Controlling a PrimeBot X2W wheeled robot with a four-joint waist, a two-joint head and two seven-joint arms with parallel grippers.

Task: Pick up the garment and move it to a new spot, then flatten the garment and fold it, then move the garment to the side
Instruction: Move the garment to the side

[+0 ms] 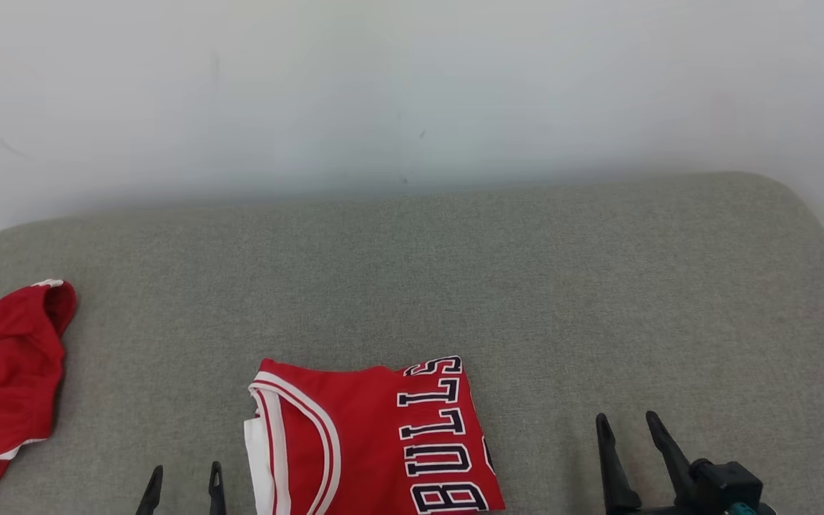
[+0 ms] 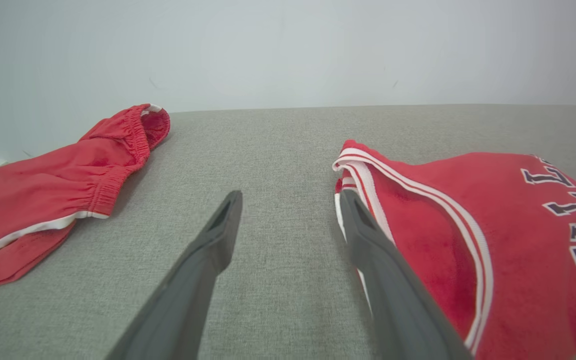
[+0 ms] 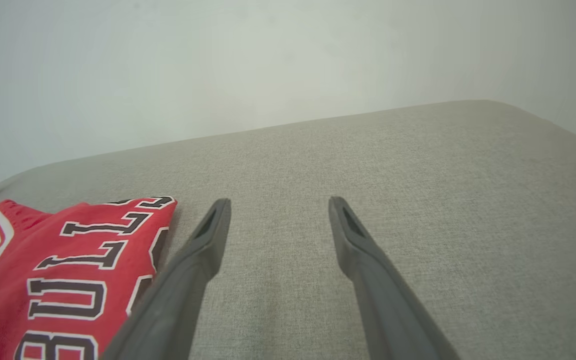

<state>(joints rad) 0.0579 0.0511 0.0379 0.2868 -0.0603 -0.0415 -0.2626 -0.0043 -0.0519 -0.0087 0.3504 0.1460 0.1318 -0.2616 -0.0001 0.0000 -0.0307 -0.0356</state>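
The garment (image 1: 373, 440) is a red jersey with white trim and dark "BULLS" lettering, lying folded at the near middle of the grey cushion. In the left wrist view the garment (image 2: 473, 235) lies just right of my fingers, the right finger close against its white edge. My left gripper (image 1: 184, 481) stands open a short way left of it, nothing between its fingers. My right gripper (image 1: 626, 425) is open to the right of the jersey, empty. The right wrist view has the garment (image 3: 63, 280) at lower left, beside my open right gripper (image 3: 278, 207).
Red shorts (image 1: 4, 379) with a white stripe lie crumpled at the cushion's far left edge, the same shorts (image 2: 53, 195) at left in the left wrist view. The grey upholstered surface (image 1: 526, 286) runs back to a white wall; its right corner is rounded.
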